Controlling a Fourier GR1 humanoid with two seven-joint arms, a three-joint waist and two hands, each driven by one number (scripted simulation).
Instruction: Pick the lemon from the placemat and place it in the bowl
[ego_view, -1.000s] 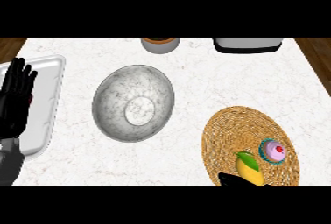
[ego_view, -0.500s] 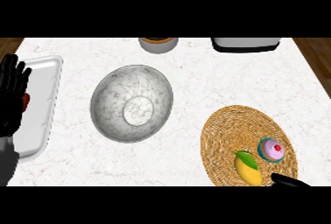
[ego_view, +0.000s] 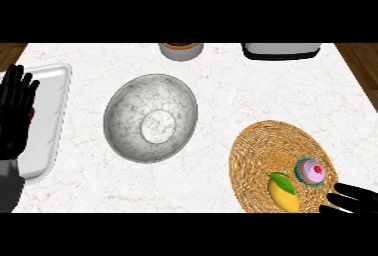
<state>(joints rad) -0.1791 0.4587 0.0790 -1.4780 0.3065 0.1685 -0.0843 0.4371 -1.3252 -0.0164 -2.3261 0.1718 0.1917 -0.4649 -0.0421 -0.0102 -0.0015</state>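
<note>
The lemon (ego_view: 284, 194) is lying on the round woven placemat (ego_view: 269, 150) near the desk's (ego_view: 221, 80) front right corner, its green leaf end pointing up and to the left. A small cupcake with pink icing (ego_view: 313, 171) is sitting just beside it on the same mat. The right robot hand (ego_view: 354, 196) is showing only as dark fingers at the lower right edge, lying out straight just right of the lemon and not touching it. The grey marbled bowl (ego_view: 151, 117) is standing well apart to the left, with nothing in it. The left robot hand (ego_view: 18, 107) is resting at the left edge with fingers spread and pointing up, over a white tray (ego_view: 52, 110)
</note>
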